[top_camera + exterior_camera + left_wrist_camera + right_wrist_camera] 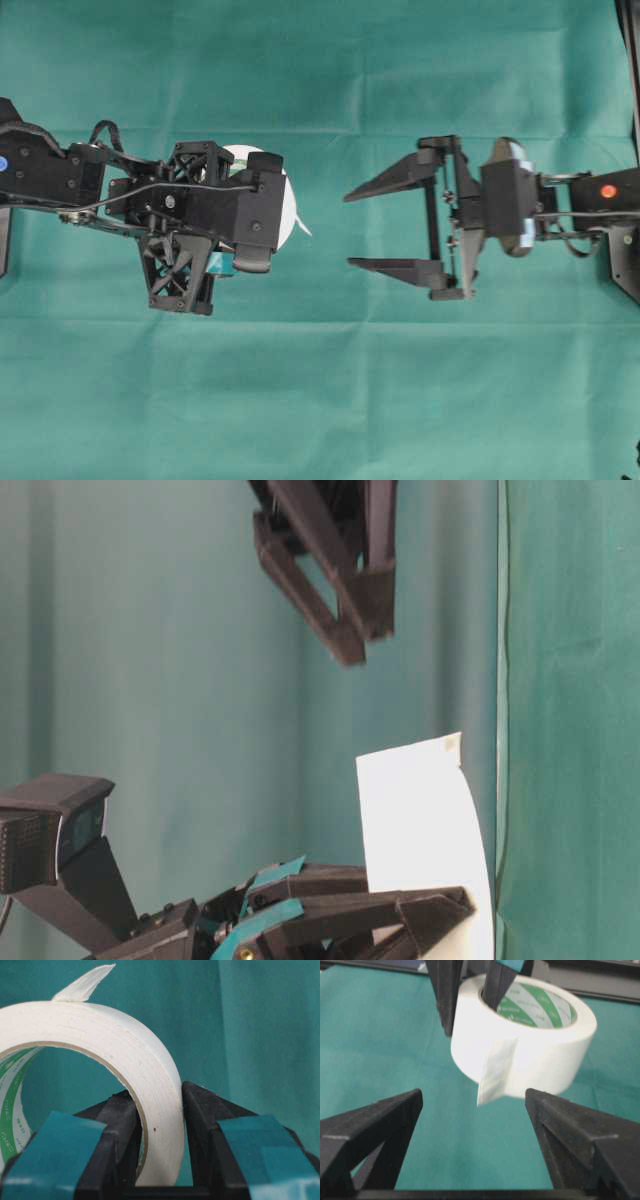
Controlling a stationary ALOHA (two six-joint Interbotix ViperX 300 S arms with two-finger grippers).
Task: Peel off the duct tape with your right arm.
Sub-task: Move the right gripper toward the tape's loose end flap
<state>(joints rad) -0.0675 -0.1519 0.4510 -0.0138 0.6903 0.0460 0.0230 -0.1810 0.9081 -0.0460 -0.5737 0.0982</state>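
The duct tape (545, 1055), a wide white roll with a green-and-white printed core, is held up off the green cloth. My left gripper (157, 1092) is shut on the roll's wall, one finger inside the core and one outside. The tape's loose end (495, 1072) hangs off the roll's side facing the right arm; it is a small pointed flap (303, 228) in the overhead view. My right gripper (349, 230) is open wide, its plain black fingers level with the roll, pointing at it and a short way off. Nothing lies between them.
Green cloth (320, 400) covers the whole table and the backdrop. In the table-level view the left wrist camera (50, 830) sits at the lower left, and the right gripper's fingers (340, 600) hang at the top above the tape (420, 840).
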